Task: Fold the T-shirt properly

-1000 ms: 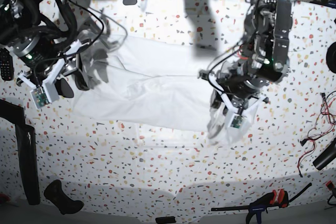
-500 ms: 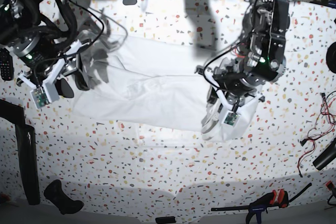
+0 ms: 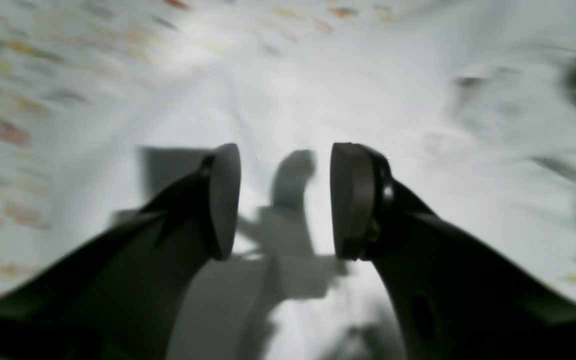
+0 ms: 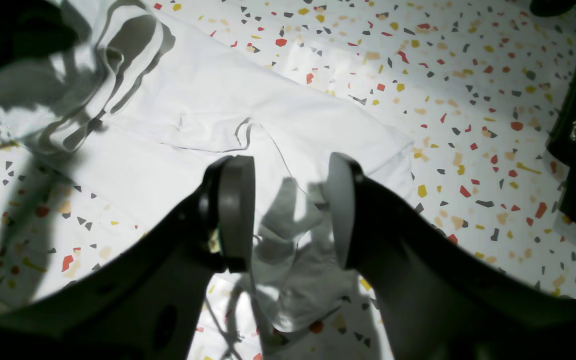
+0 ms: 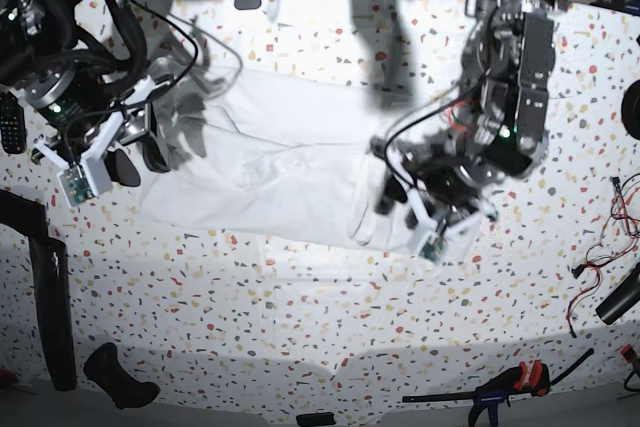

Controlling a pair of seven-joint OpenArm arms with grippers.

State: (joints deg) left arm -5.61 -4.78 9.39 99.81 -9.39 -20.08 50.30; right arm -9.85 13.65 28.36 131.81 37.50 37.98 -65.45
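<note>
Left gripper (image 5: 398,209) hangs low over one end of the T-shirt (image 5: 270,167), on the base view's right side, with its 2 dark pads (image 3: 224,200) standing apart and nothing between them; the left wrist view is blurred, showing only white cloth and shadow in the gap. Right gripper (image 5: 135,155) sits at the opposite end of the garment, its 2 fingers (image 4: 235,220) also parted, with no fabric pinched; beneath them the right wrist view shows a crumpled bit of cloth lying on the surface. The white shirt lies spread across the middle of the speckled terrazzo-pattern table (image 5: 300,327), mostly flat, with soft wrinkles and a folded edge near the left gripper. A blue-and-black clamp (image 5: 510,384) rests at the table's near edge, well apart from the cloth, and a black remote-like object (image 5: 10,122) lies at the far left side.
</note>
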